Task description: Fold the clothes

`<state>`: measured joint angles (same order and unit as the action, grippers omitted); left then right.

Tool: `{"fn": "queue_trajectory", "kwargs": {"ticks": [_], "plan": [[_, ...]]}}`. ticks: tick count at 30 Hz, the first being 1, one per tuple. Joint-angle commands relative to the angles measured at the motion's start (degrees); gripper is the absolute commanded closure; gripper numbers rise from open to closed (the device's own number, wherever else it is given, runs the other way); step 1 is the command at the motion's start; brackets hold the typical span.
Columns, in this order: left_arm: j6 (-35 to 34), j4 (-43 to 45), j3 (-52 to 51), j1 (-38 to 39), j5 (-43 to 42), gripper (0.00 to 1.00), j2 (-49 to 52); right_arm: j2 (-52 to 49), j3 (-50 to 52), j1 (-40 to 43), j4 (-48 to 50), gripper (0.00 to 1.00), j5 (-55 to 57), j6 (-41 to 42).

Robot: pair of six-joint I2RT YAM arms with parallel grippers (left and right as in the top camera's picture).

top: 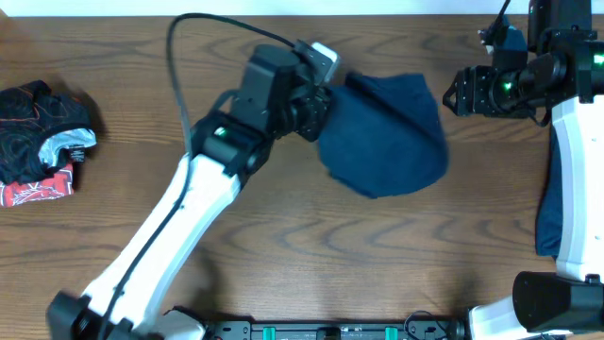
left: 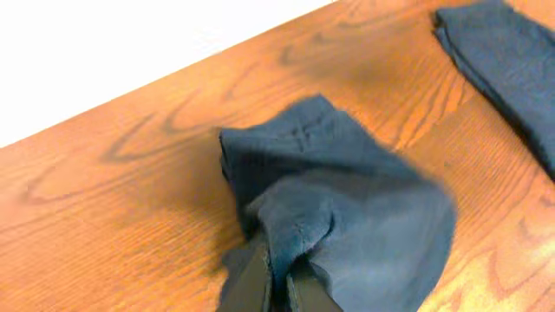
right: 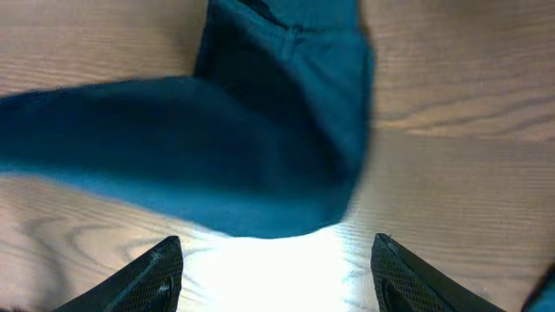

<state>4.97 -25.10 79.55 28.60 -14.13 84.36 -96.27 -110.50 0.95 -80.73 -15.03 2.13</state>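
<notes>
Navy, soft, crumpled shorts (top: 387, 137) bunch in the clenched left pincer (left: 277, 260); right pincer (right: 276, 247) gapes, released.

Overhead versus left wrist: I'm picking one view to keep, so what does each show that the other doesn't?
Only overhead: the patterned clothes pile near the left end of the table, and the right gripper, open, beside the navy shorts. Only left wrist: the left gripper with its jaws shut on a fold of the shorts, a grip hidden from above. Both: the bunched shorts held above the table.
</notes>
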Motion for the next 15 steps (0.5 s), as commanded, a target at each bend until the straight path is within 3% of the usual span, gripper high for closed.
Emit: {"fn": "queue_trajectory", "kwargs": {"ticks": [1, 8, 12, 15], "plan": [[0.98, -1.60, 0.63, -0.28, 1.25, 0.94, -2.29, -0.11, -0.07, 0.17, 0.72, 0.32, -0.44, -0.02], [0.81, -7.08, 0.63, -0.28, -6.91, 0.94, -5.25, -0.39, -0.07, 0.20, 3.04, 0.33, 4.02, 1.20], [0.81, -10.82, 0.63, -0.28, -7.04, 0.94, -5.33, -2.27, -0.07, 0.59, 4.57, 0.39, 7.45, 1.64], [1.03, -13.31, 0.63, -0.28, -5.68, 0.94, -5.44, -6.05, -0.07, 1.18, 4.98, 0.39, 7.37, 1.38]]}}
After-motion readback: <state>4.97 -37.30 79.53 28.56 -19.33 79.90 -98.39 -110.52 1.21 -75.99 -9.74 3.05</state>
